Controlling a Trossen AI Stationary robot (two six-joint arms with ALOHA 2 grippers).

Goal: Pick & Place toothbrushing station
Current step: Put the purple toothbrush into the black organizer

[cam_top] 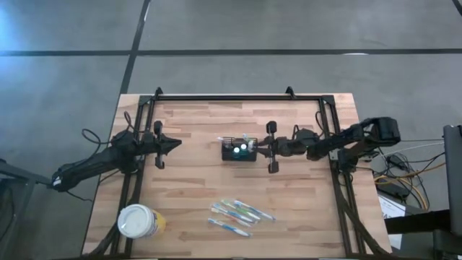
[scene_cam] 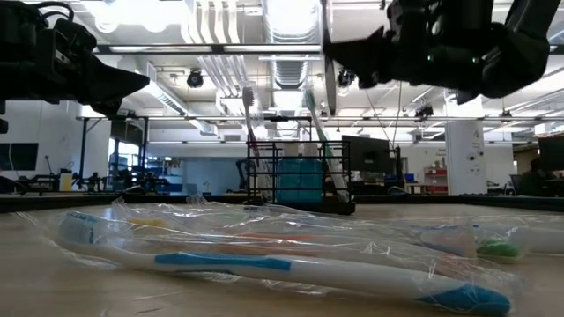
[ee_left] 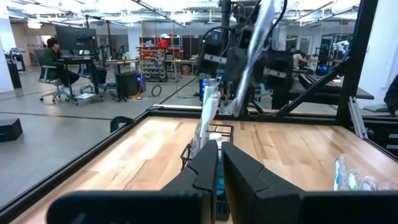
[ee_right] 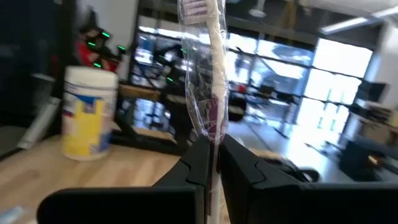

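The toothbrushing station [cam_top: 238, 150], a small black wire basket, stands at mid-table with wrapped toothbrushes [scene_cam: 249, 123] upright in it. My right gripper [cam_top: 261, 148] hovers just right of the basket, shut on a plastic-wrapped toothbrush [ee_right: 208, 68], which also shows in the left wrist view [ee_left: 254, 50]. Over the table's left side my left gripper [cam_top: 177, 144] is shut with nothing in it and points level toward the basket [ee_left: 186, 149]. My right gripper pinches the wrapped toothbrush's handle [ee_right: 214, 134] between its two fingers, through the plastic sleeve. The fingers reach in roughly level from the table's right and lie across the handle. The brush stands upright, head [ee_right: 198, 7] up, lifted clear of the table beside the basket.
Several wrapped toothbrushes [cam_top: 238, 213] lie loose near the table's front edge, close before the low camera [scene_cam: 264, 260]. A round white-lidded yellowish tub [cam_top: 138, 221] stands at the front left. A black frame rail [cam_top: 238, 97] borders the table. A person sits far off in the room [ee_left: 56, 59].
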